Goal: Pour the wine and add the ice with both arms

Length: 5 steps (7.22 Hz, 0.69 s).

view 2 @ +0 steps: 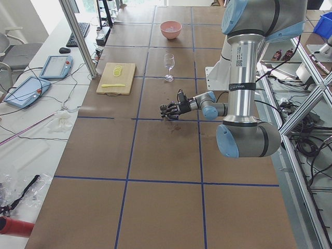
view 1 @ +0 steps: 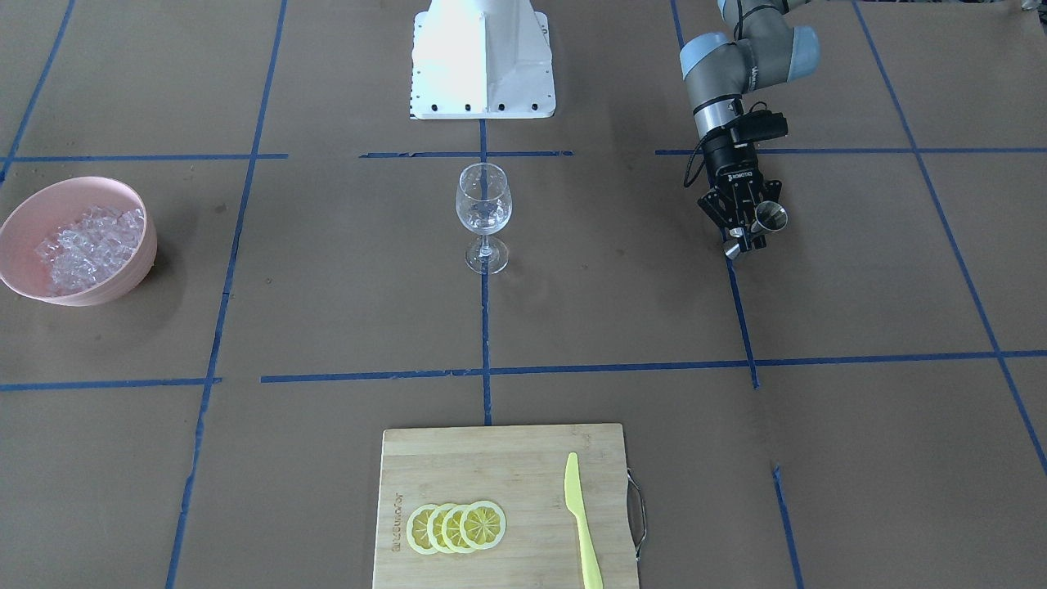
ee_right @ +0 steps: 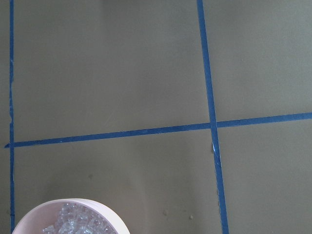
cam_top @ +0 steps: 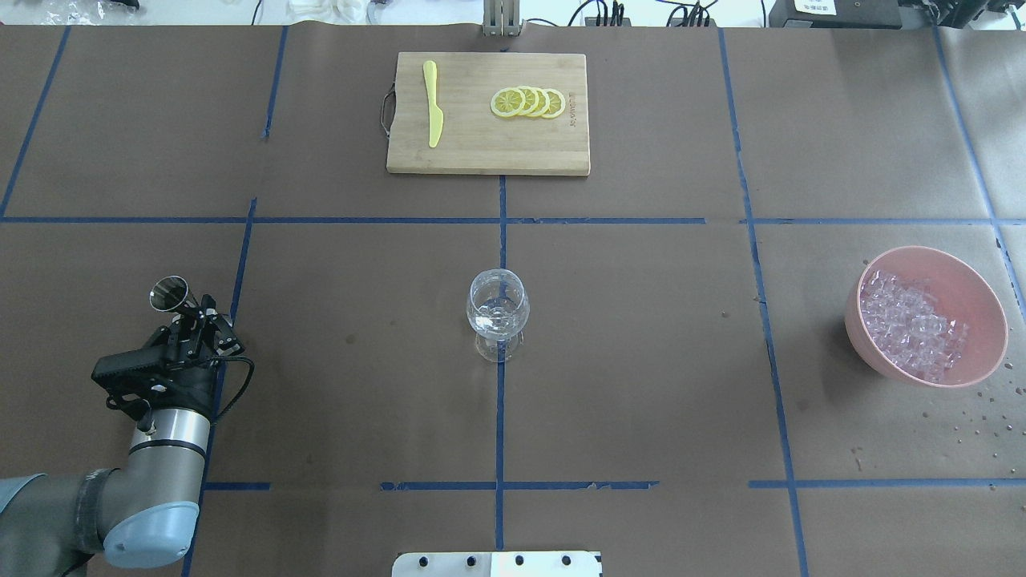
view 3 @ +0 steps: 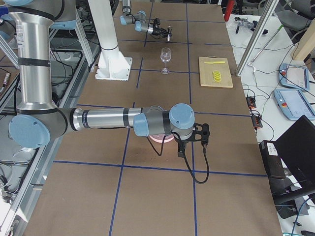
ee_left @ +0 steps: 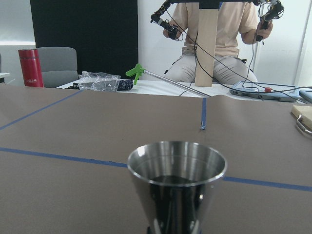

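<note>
Left tool (view 1: 748,234) clenched a steel jigger (view 1: 770,218) at the frame's right, well apart from the wine glass (view 1: 483,204); tilting early would likely spill it. Ice (view 1: 88,245) sat in the pink bowl (view 1: 24,282) at the left edge. The right tool's (view 3: 183,142) state could not be told.

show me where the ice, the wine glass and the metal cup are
ice (cam_top: 910,324): overhead view, middle of the pile.
wine glass (cam_top: 498,308): overhead view, on its rounded bowl.
metal cup (cam_top: 168,293): overhead view, inside its open top.
</note>
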{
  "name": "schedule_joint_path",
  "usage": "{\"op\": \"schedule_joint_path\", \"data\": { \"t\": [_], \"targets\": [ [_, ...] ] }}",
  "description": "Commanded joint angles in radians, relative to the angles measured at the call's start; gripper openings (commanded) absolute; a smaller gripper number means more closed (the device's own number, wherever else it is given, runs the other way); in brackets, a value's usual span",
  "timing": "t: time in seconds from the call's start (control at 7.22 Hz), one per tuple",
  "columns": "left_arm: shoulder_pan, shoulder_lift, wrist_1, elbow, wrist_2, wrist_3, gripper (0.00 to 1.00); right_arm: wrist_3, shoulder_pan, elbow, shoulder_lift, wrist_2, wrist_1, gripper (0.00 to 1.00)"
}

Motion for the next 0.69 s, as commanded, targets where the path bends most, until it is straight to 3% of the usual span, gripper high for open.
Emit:
{"op": "schedule_joint_path", "data": {
  "t": [0.0, 0.42, 0.55],
  "targets": [
    [-0.009, 0.042, 0.0, -0.104, 0.01, 0.003, 0.0, 0.0, 0.0, -0.003, -0.008, 0.002, 0.004, 1.0],
    [-0.052, 0.023, -0.017, -0.2, 0.009, 0.094, 0.0, -0.005, -0.002, 0.012, -0.012, -0.001, 0.012, 1.0],
    [-0.058, -0.018, -0.084, -0.211, 0.007, 0.201, 0.0, -0.013, -0.009, 0.015, -0.012, -0.003, 0.012, 1.0]
  ]
}}
